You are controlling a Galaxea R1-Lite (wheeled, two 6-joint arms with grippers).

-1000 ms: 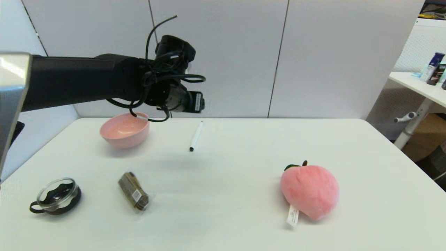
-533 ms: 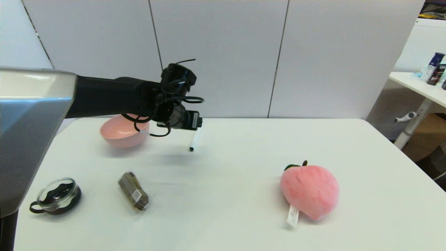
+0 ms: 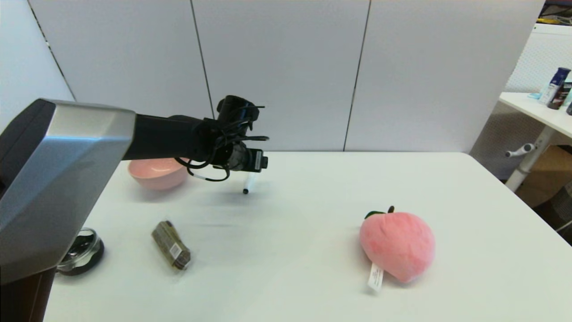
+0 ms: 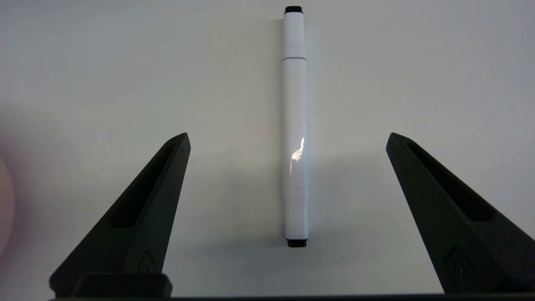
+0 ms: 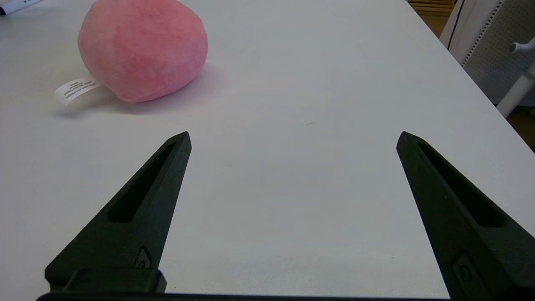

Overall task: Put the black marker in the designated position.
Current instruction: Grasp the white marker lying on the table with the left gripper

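In the head view, the long black left arm reaches from the left side over the white table (image 3: 313,250), and its wrist with the tangled cables hangs above the far end of the black marker (image 3: 248,185), a slim white-barrelled pen with small black tips. Only the near end of the marker shows below the wrist. The marker lies flat on the table, just to the right of the pink round plastic bowl (image 3: 154,175), apart from it. The fingers of the left gripper are hidden under the wrist in this view. Nearer than the bowl lies the brown wrapped snack bar (image 3: 170,245). Near and left of the bowl, partly behind the grey arm cover, stands a small black object with a clear round lid (image 3: 82,250). Well to the right of the bowl rests the pink plush peach (image 3: 397,245) with a white tag.

In the left wrist view, the left gripper (image 4: 288,140) has its two black fingers spread wide. The marker lies lengthwise in the middle between them, untouched, on the bare table.

In the right wrist view, the right gripper (image 5: 293,139) is also spread wide and holds nothing. It is low over the table, with the plush peach beyond its fingers, well apart.
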